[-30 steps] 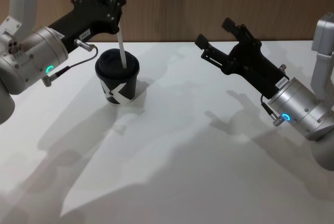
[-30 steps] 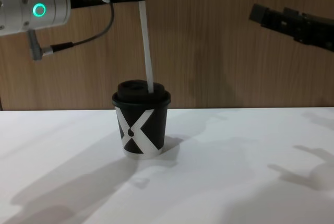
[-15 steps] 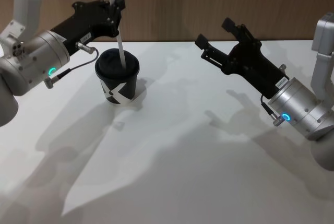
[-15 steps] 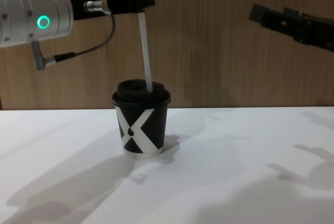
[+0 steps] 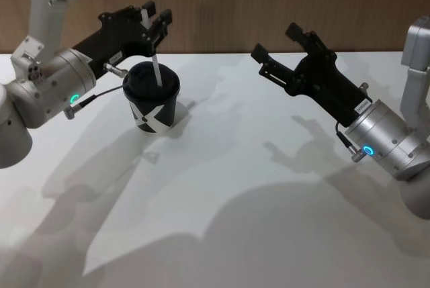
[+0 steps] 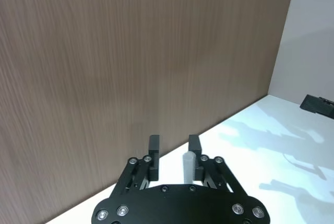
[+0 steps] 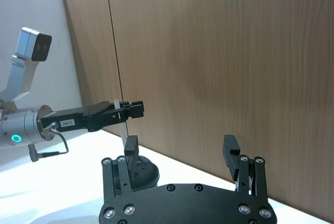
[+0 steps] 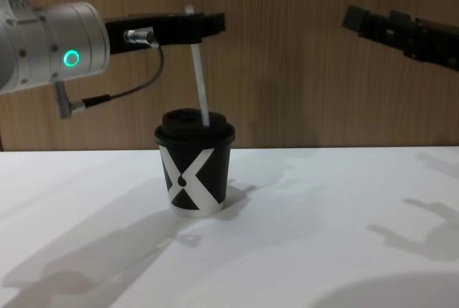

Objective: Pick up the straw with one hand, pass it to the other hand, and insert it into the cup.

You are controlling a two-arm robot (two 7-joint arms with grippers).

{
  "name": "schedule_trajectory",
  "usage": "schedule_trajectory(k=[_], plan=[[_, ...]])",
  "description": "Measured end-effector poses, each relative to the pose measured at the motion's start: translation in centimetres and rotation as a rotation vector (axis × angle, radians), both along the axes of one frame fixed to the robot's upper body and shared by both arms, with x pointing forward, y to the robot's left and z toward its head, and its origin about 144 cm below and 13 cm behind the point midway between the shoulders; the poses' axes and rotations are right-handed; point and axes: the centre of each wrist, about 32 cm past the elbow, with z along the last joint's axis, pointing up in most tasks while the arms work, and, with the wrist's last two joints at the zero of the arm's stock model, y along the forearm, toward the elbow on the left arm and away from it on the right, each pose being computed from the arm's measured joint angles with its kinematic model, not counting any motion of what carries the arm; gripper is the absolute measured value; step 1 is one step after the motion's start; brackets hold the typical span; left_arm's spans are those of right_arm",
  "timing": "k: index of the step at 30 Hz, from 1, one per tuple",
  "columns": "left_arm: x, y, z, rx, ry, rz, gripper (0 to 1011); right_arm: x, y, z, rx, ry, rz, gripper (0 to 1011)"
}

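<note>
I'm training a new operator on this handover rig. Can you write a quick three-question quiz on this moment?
1. True or false: the straw stands in the lid of the cup.
2. The left gripper is: A) shut on the straw, B) open, with a finger on either side of the straw's top, C) resting on the table.
3. Which gripper hangs open in the air, well away from the cup?

Key: 1 true; 2 B; 3 the right gripper.

straw (image 8: 199,71) lower end hidden inside cup (image 8: 193,173)
</note>
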Motion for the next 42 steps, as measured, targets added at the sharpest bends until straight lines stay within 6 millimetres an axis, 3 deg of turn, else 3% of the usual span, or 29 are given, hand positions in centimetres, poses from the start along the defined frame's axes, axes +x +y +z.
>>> schedule_trajectory(k=[5, 7, 12, 23, 34, 42], plan=[[-0.2, -0.1, -0.8, 0.011, -0.021, -0.005, 472, 0.0, 0.0, 0.0, 0.000, 0.000, 0.000, 1001], [-0.3, 0.0, -1.0, 0.017, -0.028, -0.007, 502, 0.0, 0.0, 0.0, 0.000, 0.000, 0.000, 1001], [-1.6, 0.1, -2.1, 0.034, -0.069, -0.015, 705, 0.0, 0.0, 0.0, 0.000, 0.000, 0.000, 1001], [-4.2, 0.7, -4.1, 0.029, -0.103, -0.025, 1001, 0.0, 0.0, 0.0, 0.000, 0.000, 0.000, 1001], [-6.4, 1.4, -6.0, -0.015, -0.115, -0.020, 1000, 0.0, 0.0, 0.0, 0.000, 0.000, 0.000, 1001], [-7.2, 0.6, -7.4, -0.056, -0.132, -0.021, 1000, 0.0, 0.0, 0.0, 0.000, 0.000, 0.000, 1001]])
